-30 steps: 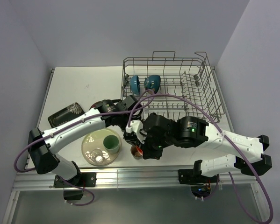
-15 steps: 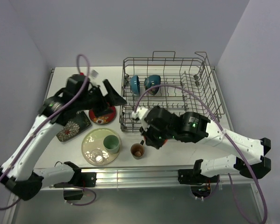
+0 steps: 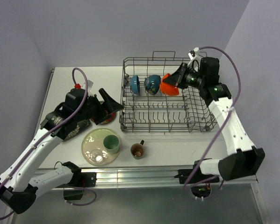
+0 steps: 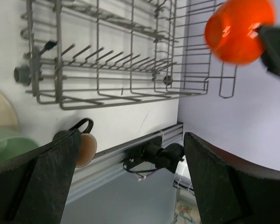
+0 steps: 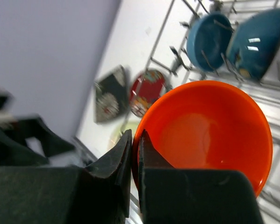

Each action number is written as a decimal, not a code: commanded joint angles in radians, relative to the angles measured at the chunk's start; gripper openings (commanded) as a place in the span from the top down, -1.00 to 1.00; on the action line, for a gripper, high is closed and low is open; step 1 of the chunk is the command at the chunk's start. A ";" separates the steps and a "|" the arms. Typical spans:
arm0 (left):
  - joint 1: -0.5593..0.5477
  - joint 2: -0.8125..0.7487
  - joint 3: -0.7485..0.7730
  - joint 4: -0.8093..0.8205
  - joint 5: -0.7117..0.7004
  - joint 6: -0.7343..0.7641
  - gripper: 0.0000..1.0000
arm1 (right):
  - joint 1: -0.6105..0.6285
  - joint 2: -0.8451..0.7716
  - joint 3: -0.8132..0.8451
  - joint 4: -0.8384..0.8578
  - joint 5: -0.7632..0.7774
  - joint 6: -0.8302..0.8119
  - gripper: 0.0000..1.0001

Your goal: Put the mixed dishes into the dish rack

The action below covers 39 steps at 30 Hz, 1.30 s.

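My right gripper point(image 3: 181, 77) point(image 5: 135, 140) is shut on the rim of the orange bowl point(image 3: 169, 86) point(image 5: 210, 130) point(image 4: 238, 30) and holds it tilted over the back of the dish rack point(image 3: 168, 122) point(image 4: 107, 70). Two blue-inside bowls point(image 3: 135, 84) point(image 3: 152, 83) point(image 5: 210, 39) stand on edge in the rack just left of it. At the rack's left end my left gripper point(image 3: 115, 111) point(image 4: 130, 177) hangs open and empty, partly covering the red saucer point(image 5: 147, 91). The cream plate point(image 3: 90, 140), carrying the pale green cup point(image 3: 111, 142) and the clear glass point(image 3: 98, 157), lies in front.
A small brown mug point(image 3: 137, 150) point(image 4: 81, 144) stands on the table in front of the rack. A black square plate point(image 3: 73, 129) point(image 5: 111, 100) lies under my left arm. Walls close in on the left, back and right.
My right arm has swung from the table's front middle up to the rack's back middle with the orange bowl. My left gripper opened and drew back left, off the rack.
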 commanded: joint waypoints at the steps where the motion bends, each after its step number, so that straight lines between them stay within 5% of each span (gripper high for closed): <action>1: 0.012 -0.070 -0.050 0.167 0.065 -0.056 -0.93 | -0.066 0.078 -0.019 0.363 -0.216 0.235 1.00; 10: 0.026 -0.010 0.009 0.119 0.101 0.073 -0.81 | -0.172 0.262 -0.102 0.799 -0.186 0.554 1.00; 39: 0.041 0.022 0.034 0.011 0.092 0.171 -0.75 | -0.243 0.512 -0.272 1.139 -0.023 0.707 1.00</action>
